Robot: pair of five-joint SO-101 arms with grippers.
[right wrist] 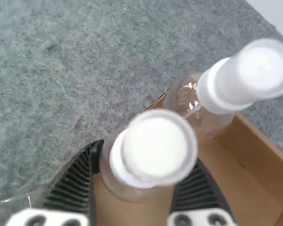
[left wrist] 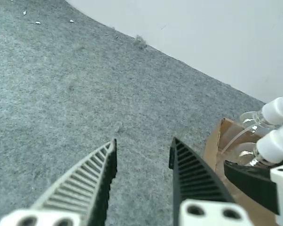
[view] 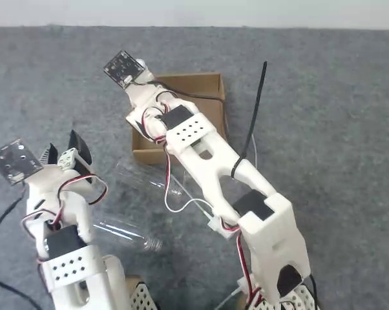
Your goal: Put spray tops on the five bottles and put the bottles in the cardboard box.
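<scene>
My right gripper (right wrist: 142, 162) is shut on a clear bottle with a white spray top (right wrist: 153, 146), held upright inside the cardboard box (right wrist: 254, 160). A second topped bottle (right wrist: 247, 75) stands just beyond it in the same box. In the high view the right arm (view: 188, 129) stretches over the box (view: 210, 81). My left gripper (view: 64, 147) hovers open over the carpet to the left of the box, nothing between its fingers (left wrist: 101, 165). Its wrist view shows the box (left wrist: 214, 141) and both white tops (left wrist: 278, 141). Two clear bottles without tops (view: 143, 175) (view: 126, 231) lie on the carpet between the arms.
Grey carpet (view: 324, 129) covers the whole work area, with open room right of the box and at the far left. A thin black strap (view: 258, 103) sticks up from the right arm. Red, black and white wires (view: 181, 200) hang beside the lying bottles.
</scene>
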